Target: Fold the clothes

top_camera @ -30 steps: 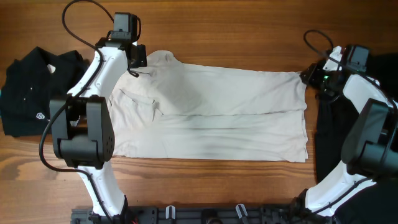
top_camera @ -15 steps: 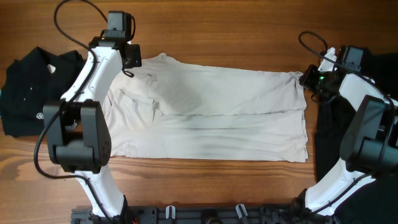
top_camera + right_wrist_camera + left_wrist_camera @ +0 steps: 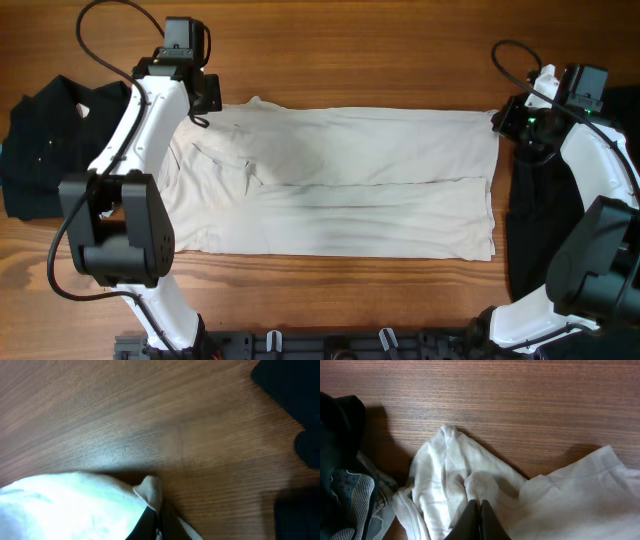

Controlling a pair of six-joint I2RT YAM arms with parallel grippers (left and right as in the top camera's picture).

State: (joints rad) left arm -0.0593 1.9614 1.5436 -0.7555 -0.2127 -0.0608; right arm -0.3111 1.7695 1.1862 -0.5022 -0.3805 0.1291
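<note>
Within the last second the right gripper (image 3: 503,121) has shut on the far right hem corner of the cream T-shirt (image 3: 340,190), and both arms have drawn apart. The shirt's far edge runs nearly straight across the wooden table (image 3: 380,50). That suggests the garment is being tensioned flat, ready for a fold. The left gripper (image 3: 203,112) has its jaws pressed together on a bunched fold of fabric at the far left shoulder, and the left wrist view shows the cloth rising into the fingertips. The shirt lies spread across mid-table, collar end left and hem right, between a black garment (image 3: 45,140) at far left and a second black garment (image 3: 530,230) at right.
</note>
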